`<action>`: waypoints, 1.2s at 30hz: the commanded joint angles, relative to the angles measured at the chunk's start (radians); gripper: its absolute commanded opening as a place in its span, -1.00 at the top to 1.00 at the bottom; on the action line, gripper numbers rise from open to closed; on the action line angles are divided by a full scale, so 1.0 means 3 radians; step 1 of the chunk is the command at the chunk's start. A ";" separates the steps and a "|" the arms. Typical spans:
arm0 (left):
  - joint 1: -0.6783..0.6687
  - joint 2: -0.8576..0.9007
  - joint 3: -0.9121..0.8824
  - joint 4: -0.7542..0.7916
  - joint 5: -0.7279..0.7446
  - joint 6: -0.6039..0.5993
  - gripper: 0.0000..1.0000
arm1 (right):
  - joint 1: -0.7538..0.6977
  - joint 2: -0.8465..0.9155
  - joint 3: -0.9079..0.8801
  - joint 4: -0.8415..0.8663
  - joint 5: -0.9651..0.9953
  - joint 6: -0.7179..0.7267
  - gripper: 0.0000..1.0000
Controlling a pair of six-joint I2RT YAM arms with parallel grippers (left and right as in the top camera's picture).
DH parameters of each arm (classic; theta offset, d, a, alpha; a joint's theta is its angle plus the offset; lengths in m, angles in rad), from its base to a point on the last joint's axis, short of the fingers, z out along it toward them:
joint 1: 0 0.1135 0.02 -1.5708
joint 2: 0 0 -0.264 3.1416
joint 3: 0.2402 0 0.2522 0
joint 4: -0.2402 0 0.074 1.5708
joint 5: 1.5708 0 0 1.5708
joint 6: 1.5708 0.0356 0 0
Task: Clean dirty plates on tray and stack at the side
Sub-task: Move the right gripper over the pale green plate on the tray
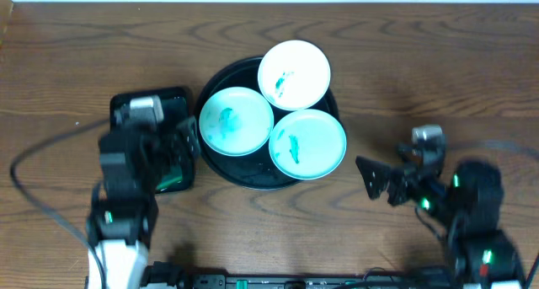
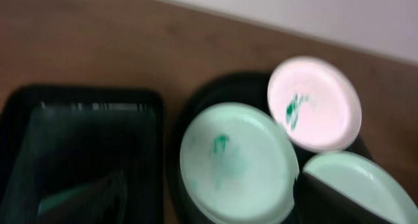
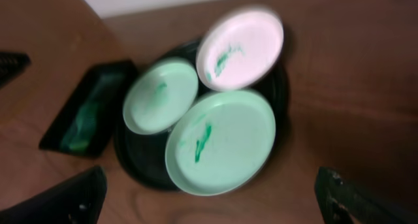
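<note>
Three plates lie on the round black tray (image 1: pixel 253 174): a white one (image 1: pixel 294 73) at the back, a mint one (image 1: pixel 236 120) on the left and a mint one (image 1: pixel 308 143) at the front right. Each carries a teal smear. My left gripper (image 1: pixel 184 146) hovers open over a small rectangular tray, just left of the round tray, holding nothing. My right gripper (image 1: pixel 371 177) stands open above bare table, right of the front mint plate (image 3: pixel 222 142). Its fingers (image 3: pixel 65 198) are spread wide and empty. In the left wrist view the left mint plate (image 2: pixel 238 162) lies close ahead.
A rectangular black tray (image 1: pixel 173 97) sits left of the round one with something green (image 3: pixel 81 129) inside it. Wooden tabletop (image 1: pixel 438 78) stretches right and behind. Cables trail from both arms near the front edge.
</note>
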 commanded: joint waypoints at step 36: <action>-0.0005 0.1113 0.1705 -0.1862 -0.0097 0.0229 -0.64 | 0.1818 0.3404 0.2712 -0.1036 0.0664 -0.0432 -0.99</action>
